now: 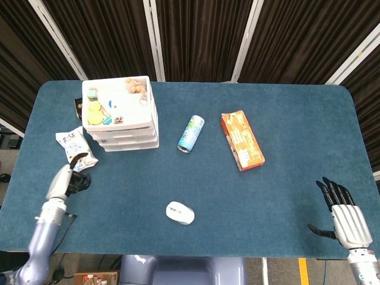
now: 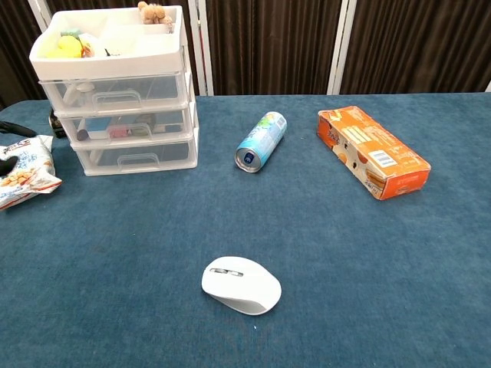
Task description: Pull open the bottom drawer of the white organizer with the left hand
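Dark pleated curtains with pale uprights are seen hanging behind a blue-covered table (image 1: pixel 285 196). At the far left of it, the white organizer (image 1: pixel 122 116) is being shown as a three-drawer stack with an open top tray of small items; its bottom drawer (image 2: pixel 136 157) is sitting flush with the drawers above, handle facing the near edge. An orange box (image 1: pixel 241 140) is lying right of centre, and a blue-green can (image 1: pixel 190 133) is lying on its side between box and organizer. A snack bag (image 1: pixel 75 148) is lying just left of the organizer, and a white mouse (image 1: pixel 180 212) is resting near the front edge.

Left hand (image 1: pixel 66 178) is being held over the table just below the snack bag, well short of the drawer, fingers curled inward, nothing seen in them. Right hand (image 1: pixel 346 219) is being held at the near right corner, fingers straight and spread, grasping nothing.
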### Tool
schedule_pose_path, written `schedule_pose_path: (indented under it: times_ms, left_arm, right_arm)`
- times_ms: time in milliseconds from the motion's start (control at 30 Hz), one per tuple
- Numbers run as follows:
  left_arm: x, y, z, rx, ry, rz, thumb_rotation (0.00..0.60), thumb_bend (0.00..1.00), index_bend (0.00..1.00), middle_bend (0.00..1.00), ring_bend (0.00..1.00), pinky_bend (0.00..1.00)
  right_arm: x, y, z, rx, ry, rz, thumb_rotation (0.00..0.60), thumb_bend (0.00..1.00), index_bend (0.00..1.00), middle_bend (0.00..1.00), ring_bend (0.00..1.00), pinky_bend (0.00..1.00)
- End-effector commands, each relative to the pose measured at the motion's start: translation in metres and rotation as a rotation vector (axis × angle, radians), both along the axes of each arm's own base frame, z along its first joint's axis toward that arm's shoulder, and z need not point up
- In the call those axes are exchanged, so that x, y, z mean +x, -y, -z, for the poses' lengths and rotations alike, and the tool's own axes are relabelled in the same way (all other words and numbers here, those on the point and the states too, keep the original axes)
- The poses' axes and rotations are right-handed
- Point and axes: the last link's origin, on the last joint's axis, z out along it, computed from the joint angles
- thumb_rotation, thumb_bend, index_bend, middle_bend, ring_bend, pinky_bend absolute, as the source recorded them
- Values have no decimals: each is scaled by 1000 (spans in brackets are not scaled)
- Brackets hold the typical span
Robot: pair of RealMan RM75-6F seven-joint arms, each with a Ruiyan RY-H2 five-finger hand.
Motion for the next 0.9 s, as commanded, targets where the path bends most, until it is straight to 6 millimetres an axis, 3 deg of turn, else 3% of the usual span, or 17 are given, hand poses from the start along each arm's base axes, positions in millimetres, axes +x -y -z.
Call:
schedule_pose_path:
  times_ms: [33, 233, 467, 900]
  left_arm:
    - [29, -16, 24, -59, 194, -58, 600, 580, 137, 976, 937, 961]
    - [44, -29, 42, -90, 312, -120, 600, 582, 128, 975, 937, 963]
    - [55, -42, 60, -88, 334, -153, 600, 582, 111, 975, 937, 963]
    - [57, -58, 91, -116, 337, -227, 600, 583, 93, 971, 937, 965]
  right_arm:
    - [1, 0, 0, 3, 1, -3, 600, 109, 0, 0, 0, 73]
    - [2, 0, 2, 15, 2, -11, 600, 109, 0, 0, 0, 73]
    - [3, 1, 1, 17, 17, -17, 600, 109, 0, 0, 0, 73]
    - [3, 5, 0, 26, 54, -9, 600, 109, 0, 0, 0, 73]
